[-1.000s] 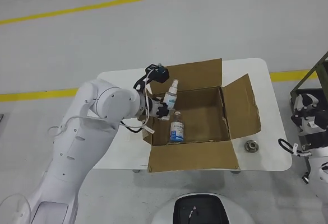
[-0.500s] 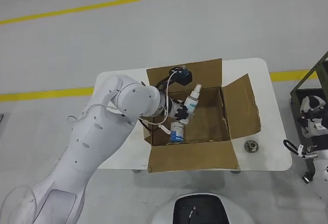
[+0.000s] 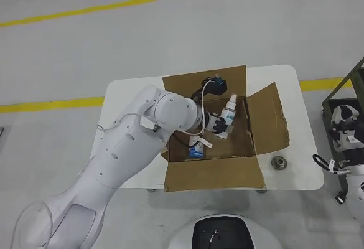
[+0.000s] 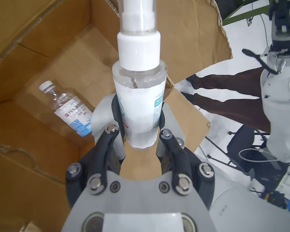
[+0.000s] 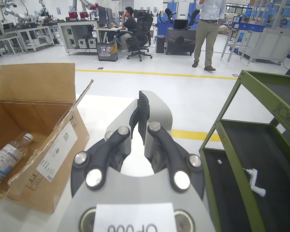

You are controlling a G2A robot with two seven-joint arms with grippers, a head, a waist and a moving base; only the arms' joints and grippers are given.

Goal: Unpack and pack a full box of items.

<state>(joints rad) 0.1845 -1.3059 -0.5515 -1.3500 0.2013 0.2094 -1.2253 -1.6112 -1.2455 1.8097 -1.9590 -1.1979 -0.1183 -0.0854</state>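
My left gripper (image 4: 140, 120) has its jaws clamped on the spray bottle (image 4: 139, 49) over the box (image 3: 214, 175) mid-frame (right gripper (image 5: 142, 112) jaws closed).

The left gripper (image 3: 221, 126) has carried the spray bottle (image 3: 229, 111) from the left wall of the cardboard box (image 3: 266, 121) to over its middle. Its arm now overlaps the lying bottle (image 3: 196, 149).

The left arm is stretched forward, the left gripper (image 4: 139, 116) clamped around a spray bottle (image 4: 138, 90). The right gripper (image 5: 142, 107) sits far off to the side, fingers pressed together.
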